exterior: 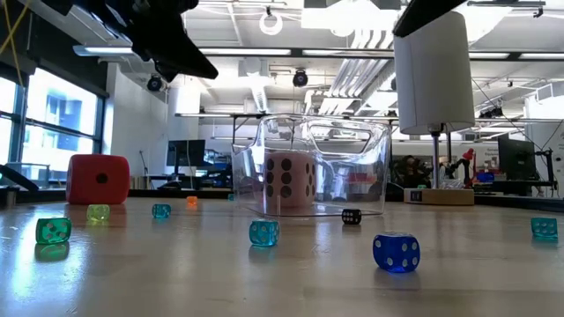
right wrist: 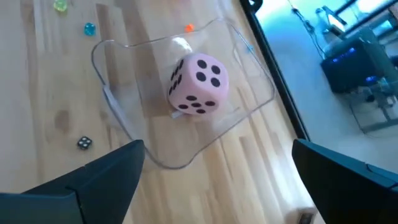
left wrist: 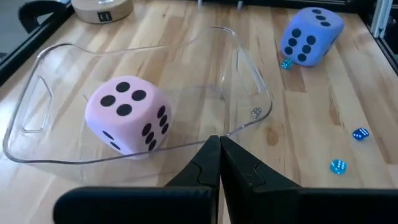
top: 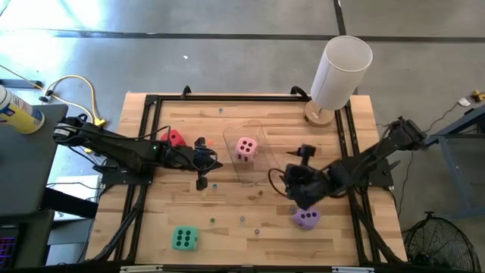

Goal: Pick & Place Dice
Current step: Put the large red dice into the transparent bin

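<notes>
On the wooden tabletop, going left to right: the red die sits toward the left side, just beside the left arm. The green die lies alone near the front edge, left of centre, well apart from both arms. The left gripper hangs over the middle left of the tabletop, just left of the clear plastic bin; its fingers are pressed together with nothing between them.

The bin stands at the centre of the tabletop, and the pink die rests inside it, four pips up in the left wrist view.

The right gripper is just right of the bin, its fingers spread wide and empty. The purple die lies on the tabletop close to this gripper, toward the front edge.

A white cylindrical lamp stands at the far right corner. Several tiny dice in blue, teal and green are scattered across the front of the tabletop.
</notes>
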`<state>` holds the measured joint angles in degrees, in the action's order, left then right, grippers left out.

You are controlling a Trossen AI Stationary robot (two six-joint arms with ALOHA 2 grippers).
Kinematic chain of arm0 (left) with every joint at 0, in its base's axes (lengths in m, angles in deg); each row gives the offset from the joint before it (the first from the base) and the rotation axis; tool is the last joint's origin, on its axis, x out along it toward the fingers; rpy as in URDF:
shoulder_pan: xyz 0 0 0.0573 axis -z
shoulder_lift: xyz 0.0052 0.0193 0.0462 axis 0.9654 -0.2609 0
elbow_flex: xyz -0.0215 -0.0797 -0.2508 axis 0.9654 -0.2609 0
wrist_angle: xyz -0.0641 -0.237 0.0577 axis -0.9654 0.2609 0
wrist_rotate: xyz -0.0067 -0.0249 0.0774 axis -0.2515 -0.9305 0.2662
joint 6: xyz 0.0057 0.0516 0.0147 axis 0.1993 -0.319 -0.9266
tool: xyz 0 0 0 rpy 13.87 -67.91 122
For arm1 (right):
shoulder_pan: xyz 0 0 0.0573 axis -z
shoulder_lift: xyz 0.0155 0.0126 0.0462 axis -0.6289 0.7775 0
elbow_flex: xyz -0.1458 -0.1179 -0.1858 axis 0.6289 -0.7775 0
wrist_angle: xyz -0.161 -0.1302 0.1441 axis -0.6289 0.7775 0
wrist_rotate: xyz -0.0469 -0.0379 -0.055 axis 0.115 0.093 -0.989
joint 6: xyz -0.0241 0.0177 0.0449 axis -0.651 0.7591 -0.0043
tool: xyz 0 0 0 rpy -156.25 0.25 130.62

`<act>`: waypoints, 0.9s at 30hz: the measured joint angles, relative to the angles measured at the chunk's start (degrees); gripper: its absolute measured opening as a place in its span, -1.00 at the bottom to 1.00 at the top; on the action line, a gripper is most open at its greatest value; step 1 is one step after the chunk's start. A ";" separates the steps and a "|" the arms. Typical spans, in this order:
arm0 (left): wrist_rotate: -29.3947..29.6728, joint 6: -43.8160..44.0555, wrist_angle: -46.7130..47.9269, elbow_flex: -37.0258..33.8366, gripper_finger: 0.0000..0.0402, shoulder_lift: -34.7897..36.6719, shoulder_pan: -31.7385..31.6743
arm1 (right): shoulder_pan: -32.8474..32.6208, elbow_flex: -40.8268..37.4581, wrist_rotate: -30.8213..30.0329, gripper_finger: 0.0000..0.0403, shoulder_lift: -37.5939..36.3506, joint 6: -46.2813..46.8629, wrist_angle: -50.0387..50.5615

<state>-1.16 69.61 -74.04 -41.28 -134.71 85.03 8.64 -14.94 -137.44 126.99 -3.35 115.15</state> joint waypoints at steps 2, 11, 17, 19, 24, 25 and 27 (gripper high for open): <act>0.01 -1.47 -0.01 0.00 -1.00 0.00 0.39 | -1.90 0.00 -2.28 0.99 0.00 3.73 2.36; 4.36 -7.95 -3.13 0.00 -0.89 0.00 2.07 | -7.07 0.00 -7.89 0.99 -0.02 9.13 4.33; 5.52 -10.74 -6.93 0.00 -0.54 -0.01 2.12 | -7.56 0.00 -7.93 0.99 -0.02 12.12 4.39; 7.94 -9.09 -8.75 0.00 -0.39 -0.02 2.12 | -7.56 0.00 -8.02 0.99 -0.02 13.15 4.44; 11.68 -7.95 -10.05 0.02 -0.05 -0.02 2.08 | -7.56 0.00 -9.05 0.99 -0.02 16.31 4.80; 11.60 -7.97 -10.01 0.02 -0.01 -0.02 2.10 | -7.56 0.00 -8.97 0.99 -0.02 16.34 4.81; 10.91 -7.98 -9.83 0.02 0.06 -0.02 2.18 | -7.56 0.00 -8.36 0.99 -0.02 16.33 4.81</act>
<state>9.76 61.62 -83.87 -41.25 -134.73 87.21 1.08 -14.94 -145.80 126.97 12.98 119.96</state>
